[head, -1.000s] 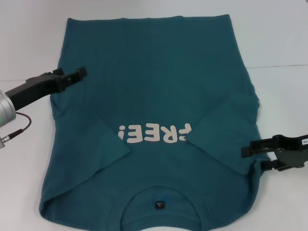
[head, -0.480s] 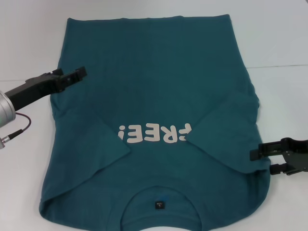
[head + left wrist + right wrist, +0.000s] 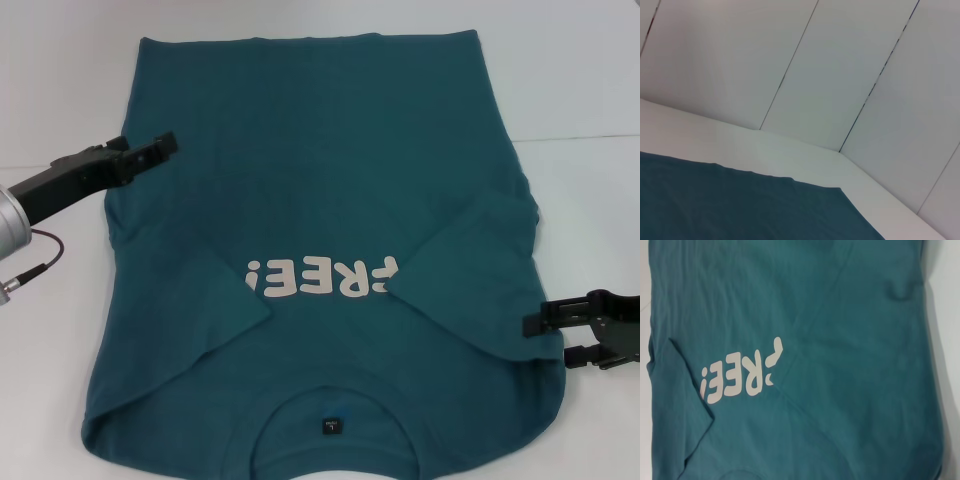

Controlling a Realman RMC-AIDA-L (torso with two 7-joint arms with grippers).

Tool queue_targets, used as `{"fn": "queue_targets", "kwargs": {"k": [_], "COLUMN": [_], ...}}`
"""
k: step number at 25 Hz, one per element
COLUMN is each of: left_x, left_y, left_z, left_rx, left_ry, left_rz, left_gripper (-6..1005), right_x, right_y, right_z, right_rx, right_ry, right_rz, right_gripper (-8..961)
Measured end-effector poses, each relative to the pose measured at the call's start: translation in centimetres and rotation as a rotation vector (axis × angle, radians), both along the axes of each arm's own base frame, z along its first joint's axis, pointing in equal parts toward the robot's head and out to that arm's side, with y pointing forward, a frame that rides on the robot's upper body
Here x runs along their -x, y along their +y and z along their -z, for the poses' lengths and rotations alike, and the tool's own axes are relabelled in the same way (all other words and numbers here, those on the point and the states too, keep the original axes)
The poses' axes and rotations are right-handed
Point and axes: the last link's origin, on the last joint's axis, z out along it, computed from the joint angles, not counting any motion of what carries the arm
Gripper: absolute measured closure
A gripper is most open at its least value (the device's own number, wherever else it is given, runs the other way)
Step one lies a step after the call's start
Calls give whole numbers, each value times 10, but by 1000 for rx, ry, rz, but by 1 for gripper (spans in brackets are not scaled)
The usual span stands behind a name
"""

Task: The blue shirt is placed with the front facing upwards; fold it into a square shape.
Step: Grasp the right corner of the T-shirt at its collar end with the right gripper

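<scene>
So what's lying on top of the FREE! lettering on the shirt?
Both folded-in sleeves of the blue shirt lie there; the right one hides part of the F, leaving the rest showing.

Matt cloth on smooth table.
Shirt [image 3: 320,200]: soft matt knit, smooth white print; table [image 3: 60,80]: smooth matt white.

From my remote seat this reads as a lab or test bay, not a home. The work surface is a plain white table [image 3: 580,80] with nothing domestic on it, and my left wrist camera shows pale wall panels [image 3: 840,75] split by thin dark seams, meeting the table edge. The lighting is flat and even, like an indoor workspace.
</scene>
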Motion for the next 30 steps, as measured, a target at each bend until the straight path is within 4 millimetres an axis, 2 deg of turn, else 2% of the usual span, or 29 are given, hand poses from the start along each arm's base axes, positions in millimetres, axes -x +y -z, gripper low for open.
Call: {"fn": "queue_targets", "kwargs": {"k": [12,18,28,30], "left_x": [0,1,3,3], "left_y": [0,-1,-1,-2], "left_z": [0,0,0,0], "left_rx": [-1,-2,-3,-3], "left_ry": [-1,-1,-3,-3], "left_rz": [0,-3,-7,-7], "left_gripper": [123,123,124,124], "right_x": [-3,-3,-3,-4], "right_y": [-2,-2,-4,-5], "right_z": [4,5,8,8], "right_rx": [0,-1,2,2], "right_ry": [15,19,27,28], "right_rz": [29,42,58,60], "right_gripper": [39,177,499,496]}}
